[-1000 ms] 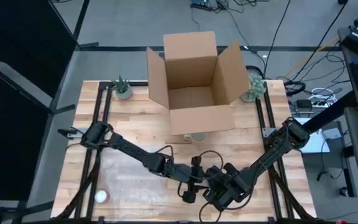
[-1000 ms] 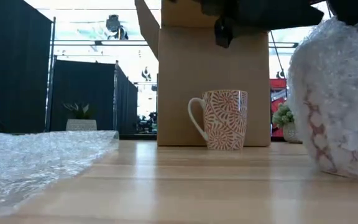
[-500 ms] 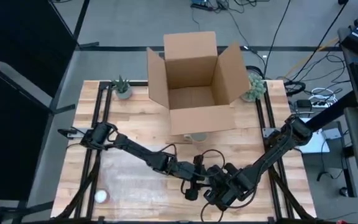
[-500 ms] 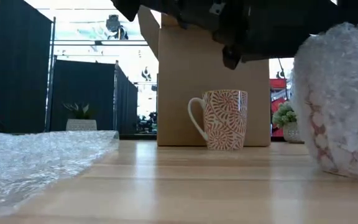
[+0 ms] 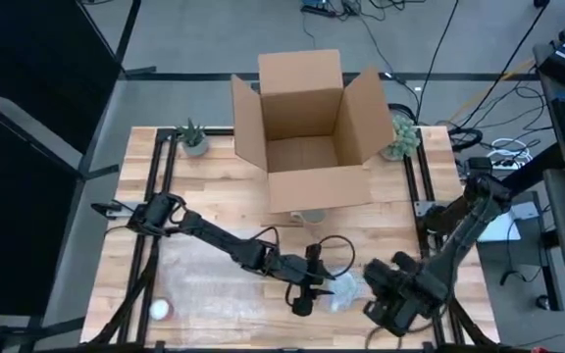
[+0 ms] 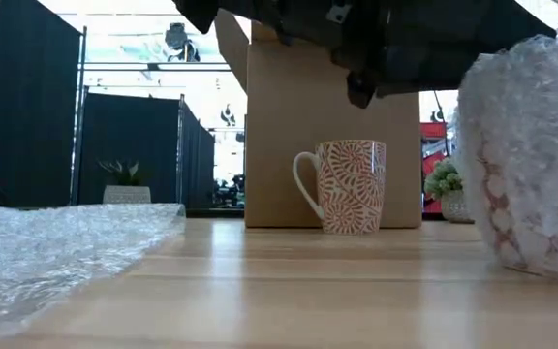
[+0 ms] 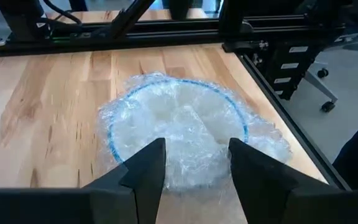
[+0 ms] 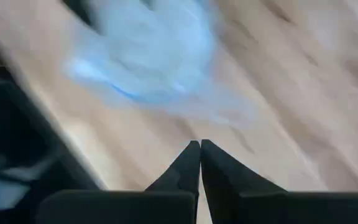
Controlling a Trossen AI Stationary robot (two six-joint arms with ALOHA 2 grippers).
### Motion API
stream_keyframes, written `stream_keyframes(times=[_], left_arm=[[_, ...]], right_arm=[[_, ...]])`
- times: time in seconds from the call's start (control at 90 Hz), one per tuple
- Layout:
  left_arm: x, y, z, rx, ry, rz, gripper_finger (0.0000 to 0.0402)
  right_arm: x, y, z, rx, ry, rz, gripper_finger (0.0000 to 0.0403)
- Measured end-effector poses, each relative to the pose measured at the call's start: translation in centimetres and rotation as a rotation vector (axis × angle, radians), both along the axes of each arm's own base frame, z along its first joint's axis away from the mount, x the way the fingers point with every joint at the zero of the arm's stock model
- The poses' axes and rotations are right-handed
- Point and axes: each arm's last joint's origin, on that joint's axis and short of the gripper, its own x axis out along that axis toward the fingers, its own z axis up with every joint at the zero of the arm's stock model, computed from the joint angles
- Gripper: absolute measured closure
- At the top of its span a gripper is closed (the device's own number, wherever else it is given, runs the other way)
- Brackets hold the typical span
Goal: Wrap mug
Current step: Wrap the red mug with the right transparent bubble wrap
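High view, wrapped mug (image 5: 344, 291): it stands near the front edge of the table (image 5: 214, 211), already covered in bubble wrap, just beside the left gripper (image 5: 307, 294).
High view, left gripper: it is at the left side of the bundle, probably to keep the wrap from opening; from above I cannot tell the state of the fingers.
High view, right gripper (image 5: 388, 306): it is to the right of the bundle and apart from it, so it carries nothing.
High view, cardboard box (image 5: 307, 127): open at the far side of the table, likely the place for the packed mug.
High view, bubble wrap sheet (image 5: 199, 284): it lies flat on the front left of the table, with a small white roll (image 5: 159, 310) near the corner, perhaps tape.
Low view, second mug (image 6: 342, 185): a patterned mug stands bare and upright in front of the box, handle to the left; it is not wrapped.
Low view, wrapped mug: the bundle fills the right edge and rests on the table.
Left wrist view, fingers (image 7: 146, 167): spread apart, both over the bundle, which reaches past them on each side.
Right wrist view, fingers (image 8: 189, 163): closed together, tip against tip, with nothing between; the bundle shows farther off on the wood.
Judgement: the wrapping of this mug seems almost finished.
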Motion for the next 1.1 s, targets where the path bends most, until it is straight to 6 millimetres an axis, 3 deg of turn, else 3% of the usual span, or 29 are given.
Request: stream_keyframes(times=[0.2, 0.378, 0.544, 0.767, 0.956, 1.1], left_arm=[[0.0, 0.0, 0.0, -0.005, 0.002, -0.011, 0.0238], [0.0, 0.0, 0.0, -0.006, 0.002, -0.012, 0.0238], [0.0, 0.0, 0.0, -0.006, 0.003, -0.012, 0.0238], [0.0, 0.0, 0.0, -0.006, 0.003, -0.013, 0.0238], [0.0, 0.0, 0.0, -0.006, 0.003, -0.013, 0.0238], [0.0, 0.0, -0.1, -0.006, 0.003, -0.013, 0.0238]], right_arm=[[-2.0, 0.4, -4.2, -0.026, -0.082, -0.173, 0.0342], [-3.0, -0.3, -6.7, -0.074, -0.176, -0.253, 0.0264], [-3.3, -0.6, -8.3, -0.070, -0.195, -0.237, 0.0220], [-3.0, 0.0, -9.4, -0.109, -0.279, 0.081, 0.0216], [-2.8, -1.1, -10.3, -0.172, -0.275, 0.109, 0.0225], [-2.3, -0.6, -10.5, -0.149, -0.306, 0.206, 0.0234]])
